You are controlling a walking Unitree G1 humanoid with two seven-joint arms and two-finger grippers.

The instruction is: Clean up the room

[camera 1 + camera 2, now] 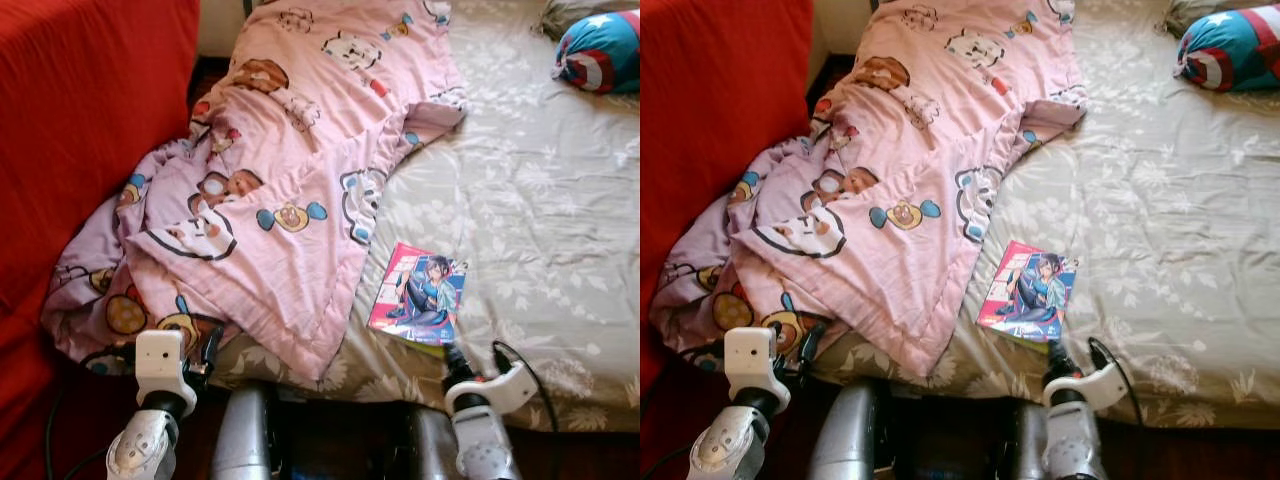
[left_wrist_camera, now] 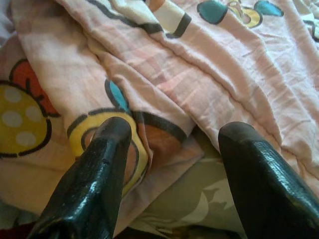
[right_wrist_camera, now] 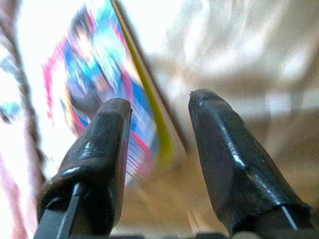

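Note:
A pink cartoon-print blanket [image 1: 300, 150] lies crumpled across the left half of a bed and hangs over its front edge. A colourful comic book [image 1: 420, 295] lies flat on the olive floral sheet [image 1: 540, 200] near the front edge. My left gripper [image 1: 205, 355] is open at the blanket's lower hem; in the left wrist view its fingers [image 2: 99, 164] straddle the pink blanket [image 2: 209, 69] with nothing held. My right gripper [image 1: 455, 358] is open just below the book's near corner. In the right wrist view, the book [image 3: 99, 84] sits blurred ahead of the spread fingertips.
A red fabric surface [image 1: 80, 130] rises along the left, touching the blanket. A round blue, red and white star cushion [image 1: 600, 50] rests at the bed's far right. The right part of the sheet is bare. Dark floor runs along the bed front.

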